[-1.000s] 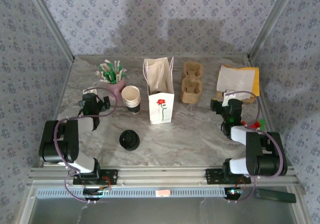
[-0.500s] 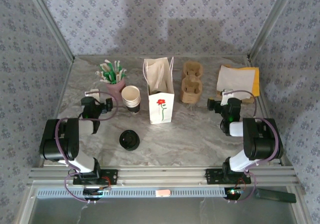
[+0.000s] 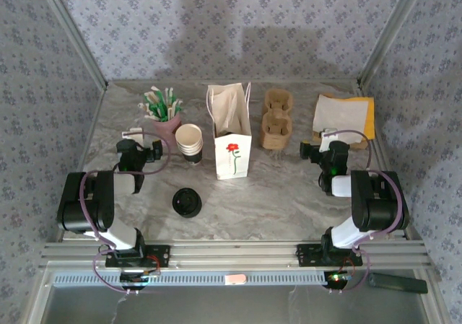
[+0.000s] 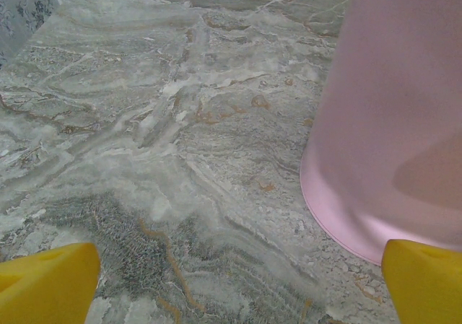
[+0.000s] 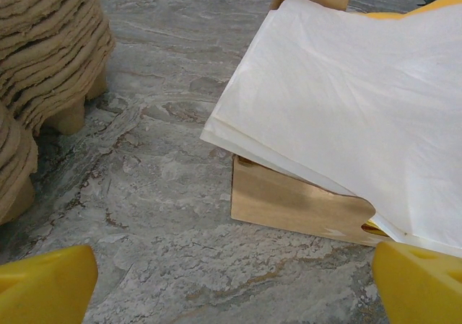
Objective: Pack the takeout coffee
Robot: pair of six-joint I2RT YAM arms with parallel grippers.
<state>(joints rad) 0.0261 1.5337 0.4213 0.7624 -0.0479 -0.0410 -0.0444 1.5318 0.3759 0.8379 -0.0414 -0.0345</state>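
The takeout coffee is out of view. A white paper bag (image 3: 232, 147) with a red flower stands open at mid-table. My left gripper (image 3: 137, 145) hovers low over the table left of the bag. Its yellow fingertips (image 4: 47, 284) stand wide apart, open, with only marble between them (image 4: 238, 288). My right gripper (image 3: 323, 147) sits low on the right, also open and holding nothing (image 5: 234, 288). It faces a stack of white paper sheets (image 5: 354, 100).
A pink cup (image 3: 166, 125) of packets stands close to the left gripper's right finger (image 4: 393, 107). Stacked lidless cups (image 3: 189, 142) and a pile of black lids (image 3: 187, 201) lie left of the bag. Pulp cup carriers (image 3: 276, 122) and the sheets on a wooden holder (image 5: 296, 201) sit right.
The right arm has moved only a little, its gripper shifted slightly left and opened wider. The left arm has barely moved.
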